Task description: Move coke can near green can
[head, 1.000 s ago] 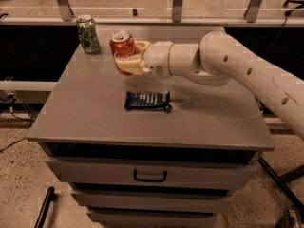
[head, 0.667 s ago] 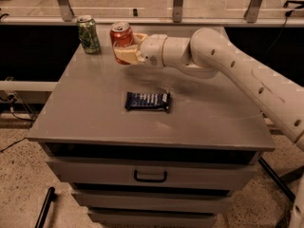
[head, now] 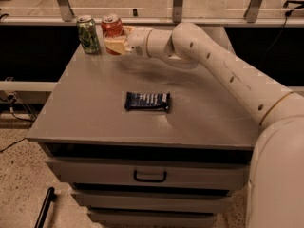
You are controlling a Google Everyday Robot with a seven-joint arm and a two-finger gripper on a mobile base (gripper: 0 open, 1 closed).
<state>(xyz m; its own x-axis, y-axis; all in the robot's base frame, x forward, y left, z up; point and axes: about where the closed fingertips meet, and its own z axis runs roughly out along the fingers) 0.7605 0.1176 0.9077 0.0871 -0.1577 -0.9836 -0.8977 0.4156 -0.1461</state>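
coke can (head: 112, 26) beside green can (head: 89, 35), end effector (head: 115, 43)-held

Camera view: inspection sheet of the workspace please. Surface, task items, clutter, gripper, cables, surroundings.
Surface: grey cabinet top, drawers beneath.
Job's things: coke can upright at the back-left corner, just right of the green can, narrow gap between; green can upright.
Clutter: dark snack bar lying flat mid-surface.
Grippers: gripper closed around the coke can's lower half; arm reaches in from the right.
Cables: black cable low on the left of the cabinet.
Surroundings: metal posts behind; speckled floor.
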